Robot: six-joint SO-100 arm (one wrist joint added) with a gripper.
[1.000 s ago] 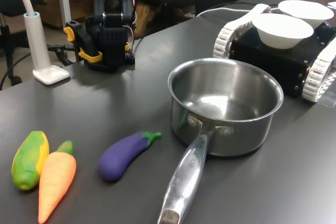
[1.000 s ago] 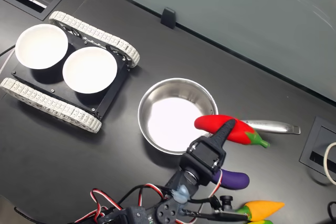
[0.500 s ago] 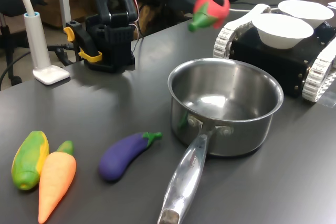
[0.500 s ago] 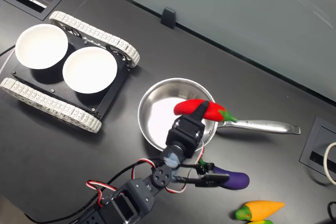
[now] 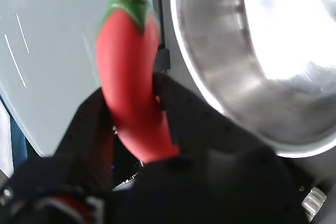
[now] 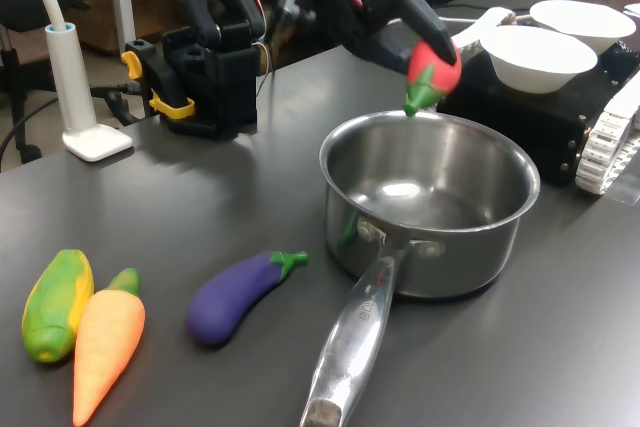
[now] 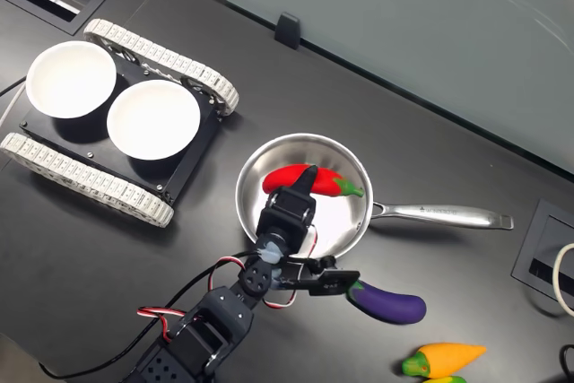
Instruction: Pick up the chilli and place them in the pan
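The black claw [image 7: 296, 187] is clamped on the curved, glossy red toy chilli with a green stem cap [image 7: 301, 178], holding it in the air above the round, shiny stainless-steel pan with one long riveted handle [image 7: 269, 226]. In the second exterior view the chilli lies across the pan's opening toward 12 o'clock, stem pointing to 3 o'clock; in the first exterior view it hangs stem-down just over the far rim, not touching the metal (whether there is a gap at the rim itself is hard to judge). The pan holds nothing else, only bright reflections on its floor. Its handle runs to 3 o'clock in the second exterior view, with bare dark tabletop [image 7: 430, 145] beyond it. At 10 o'clock from the pan, two empty white bowls [image 7: 152, 118] sit on a black tracked platform [image 7: 117, 190], well apart from the rim. At 5 o'clock a purple toy eggplant [image 7: 387, 302] lies near the pan, and an orange carrot [image 6: 105, 347] rests against a yellow-green vegetable [image 6: 55, 302] further off.
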